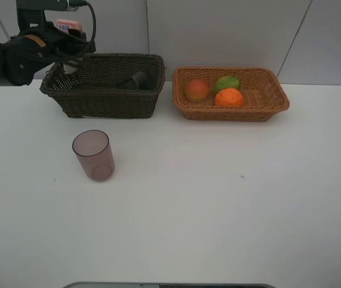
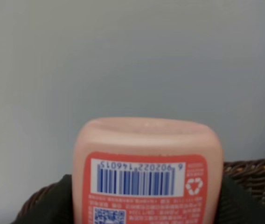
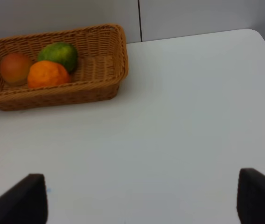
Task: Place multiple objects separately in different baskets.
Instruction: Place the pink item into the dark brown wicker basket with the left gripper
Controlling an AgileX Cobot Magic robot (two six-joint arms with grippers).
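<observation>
My left jaws (image 1: 68,37) are clamped on the pink tube (image 2: 147,172), whose barcode end stands up between them in the left wrist view, so its long axis runs roughly up and down, though the capped end is cut off and I cannot see it. The dark brown basket (image 1: 107,102) is my landmark: the tube hangs over its far left corner, so the drop I judge to be next lies straight down and a little inward. Inside that basket a dark pump bottle (image 1: 135,80) lies on its side, half lost in shadow. In front of the basket, on the tabletop (image 1: 218,198), stands the mauve cup (image 1: 92,155), nearer my left arm. To the basket's right, the orange-tan basket (image 1: 230,114) holds the peach-like fruit (image 1: 197,90), the green fruit (image 1: 227,83) and the orange (image 1: 229,97). My right jaws (image 3: 137,198) are spread wide and empty, with only their dark tips in the right wrist view.
</observation>
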